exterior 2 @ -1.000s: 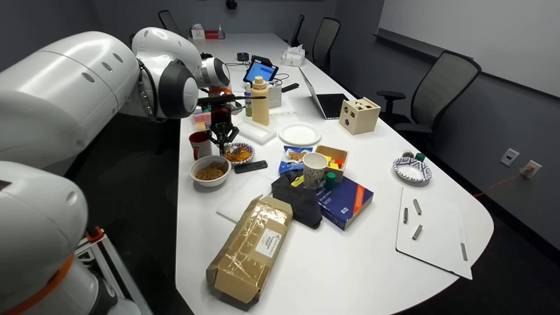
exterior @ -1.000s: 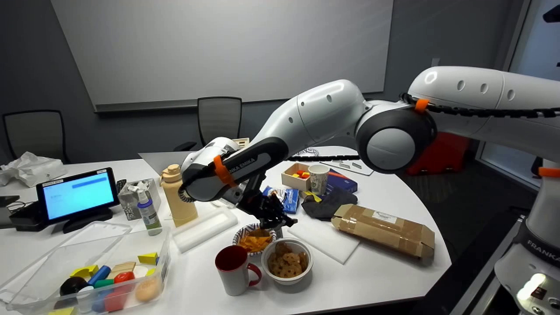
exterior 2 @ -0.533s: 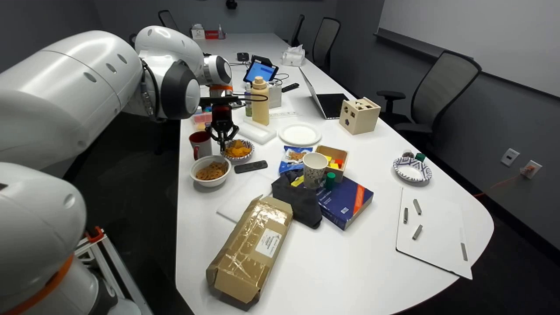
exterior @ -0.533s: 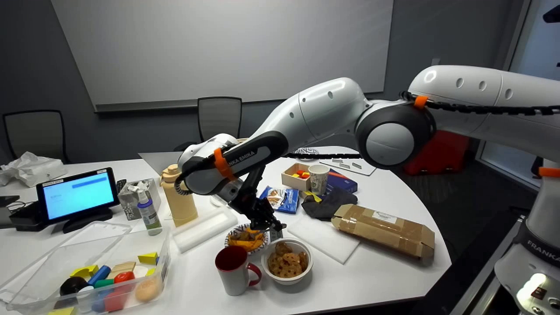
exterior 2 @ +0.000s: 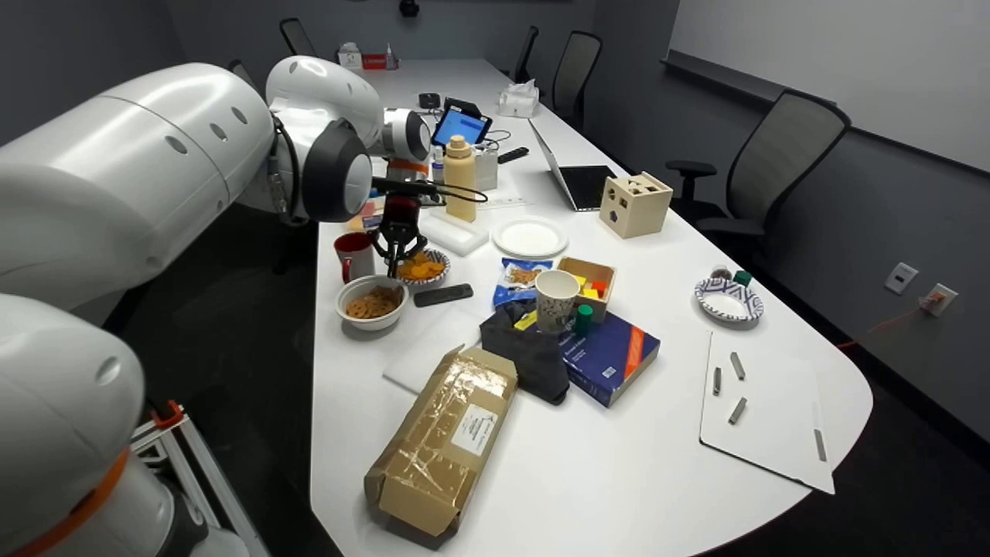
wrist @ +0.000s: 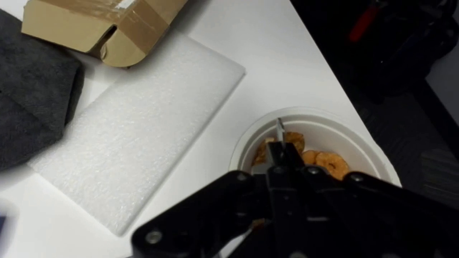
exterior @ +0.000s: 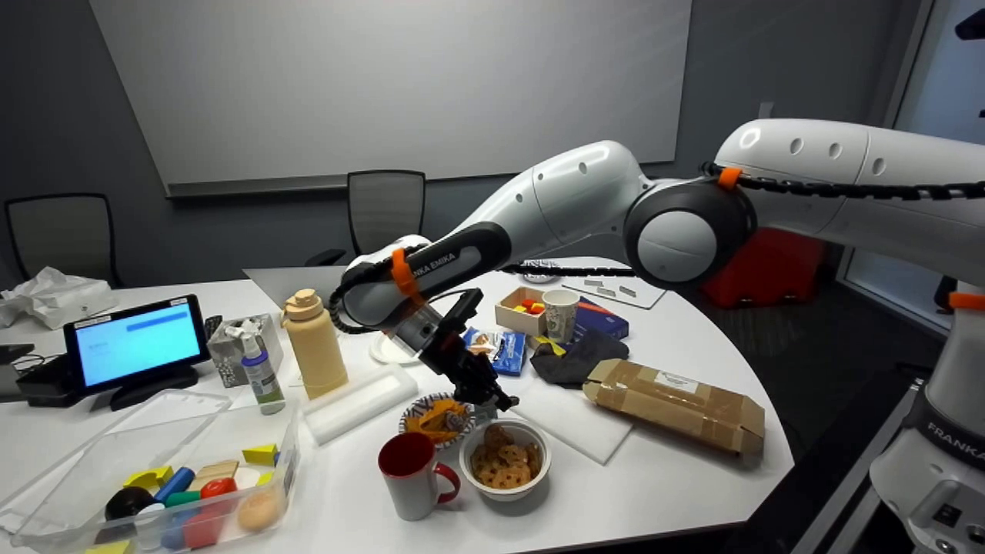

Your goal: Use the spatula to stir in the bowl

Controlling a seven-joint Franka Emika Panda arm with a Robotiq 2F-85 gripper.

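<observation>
The stirring step, as you may judge it, is in hand. Your fingers [wrist: 294, 157] are clenched, apparently on the spatula [wrist: 280, 129], of which the wrist view shows only a thin grey strip at the tips. The bowl [exterior: 407, 416], with a patterned rim and orange chips [exterior: 431, 419] inside, stands just beside the white bowl [exterior: 504, 494] of cookies [exterior: 500, 465] and near the red-lined mug [exterior: 415, 490]; your fingers are over or just beside the patterned rim, which of the two you cannot tell, and the blade is hidden. The next move calls for a low, short sweep within the rim; a light bowl will probably slide if you push its wall. Surface: a white desk [exterior: 654, 492] bearing, in both exterior views, a carton [exterior 2: 441, 445], a dark cloth [exterior 2: 534, 356], a paper cup [exterior: 560, 317] and a foam sheet [wrist: 150, 132], with an open laptop [exterior 2: 592, 186] farther along. Room: dark grey walls [exterior: 46, 100], a broad whiteboard [exterior: 400, 85] and mesh-backed chairs [exterior 2: 781, 162].
</observation>
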